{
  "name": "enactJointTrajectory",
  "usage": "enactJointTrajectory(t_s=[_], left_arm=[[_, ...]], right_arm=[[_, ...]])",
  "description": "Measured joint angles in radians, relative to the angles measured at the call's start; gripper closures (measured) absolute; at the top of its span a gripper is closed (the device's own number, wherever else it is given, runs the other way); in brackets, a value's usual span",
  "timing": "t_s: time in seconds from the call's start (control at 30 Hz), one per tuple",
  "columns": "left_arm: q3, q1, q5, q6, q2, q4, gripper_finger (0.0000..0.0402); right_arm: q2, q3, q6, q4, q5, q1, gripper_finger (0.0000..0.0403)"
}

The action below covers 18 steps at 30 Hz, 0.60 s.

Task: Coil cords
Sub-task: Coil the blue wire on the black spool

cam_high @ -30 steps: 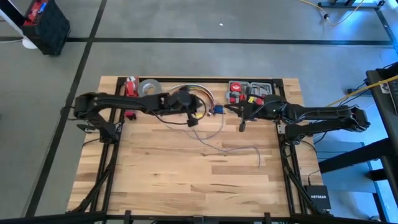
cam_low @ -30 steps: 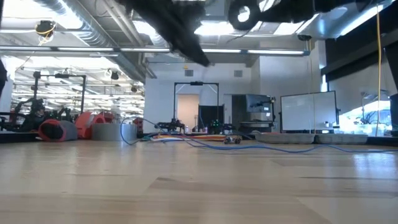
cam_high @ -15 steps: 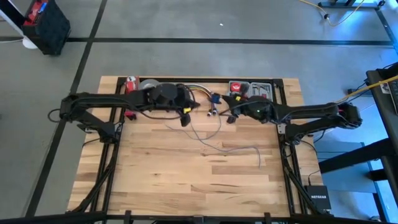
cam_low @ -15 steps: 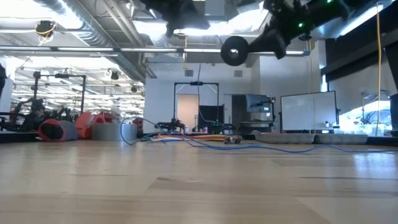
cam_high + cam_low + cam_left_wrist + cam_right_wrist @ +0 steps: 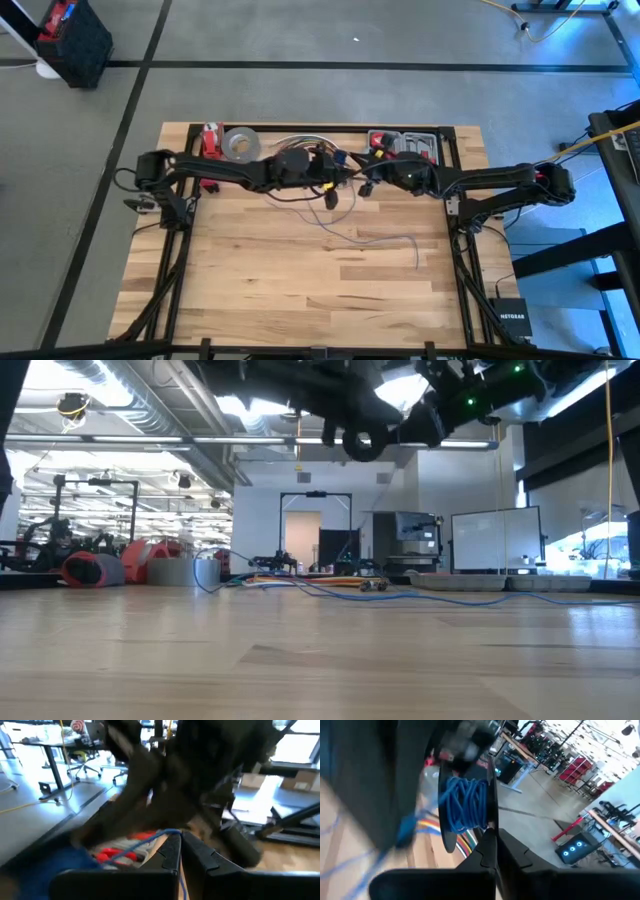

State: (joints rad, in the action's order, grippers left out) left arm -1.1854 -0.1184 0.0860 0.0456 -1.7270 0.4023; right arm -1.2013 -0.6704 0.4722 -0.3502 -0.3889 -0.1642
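Two grippers meeting near table's 12 o'clock edge. Left gripper (image 5: 180, 851) pinching shut on thin bluish-grey flexible cord (image 5: 150, 841); right gripper (image 5: 492, 851) clamping shut on black spool (image 5: 491, 795) wound with blue cord. Loose cord tail (image 5: 385, 240) trailing toward 4 o'clock across wooden table (image 5: 250, 290), nearer right arm. Right wrist view alone showing windings; high and low views both showing tail.

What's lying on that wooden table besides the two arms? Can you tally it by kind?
Thin blue-grey cord trailing across the wood: 1
Roll of grey tape: 1
Open tool case with red items: 1
Arched bundle of coloured cables: 1
Small red item by the tape: 1
Total: 5
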Motion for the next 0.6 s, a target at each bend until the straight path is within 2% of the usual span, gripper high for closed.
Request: enactJointTrajectory(t_s=[0.17,0.5,0.6], left_arm=[[-0.001,-0.016,0.002,0.004,-0.003,-0.049,0.0396],[-0.005,-0.014,0.005,-0.009,0.000,-0.027,0.0398],[0.005,-0.012,0.002,-0.011,-0.011,-0.072,0.0400]], right_arm=[[0.035,-0.002,-0.055,-0.057,0.015,0.000,0.0400],[0.122,-0.082,-0.108,-0.058,0.072,0.001,0.0400],[0.127,-0.114,-0.120,-0.107,0.077,0.001,0.0400]])
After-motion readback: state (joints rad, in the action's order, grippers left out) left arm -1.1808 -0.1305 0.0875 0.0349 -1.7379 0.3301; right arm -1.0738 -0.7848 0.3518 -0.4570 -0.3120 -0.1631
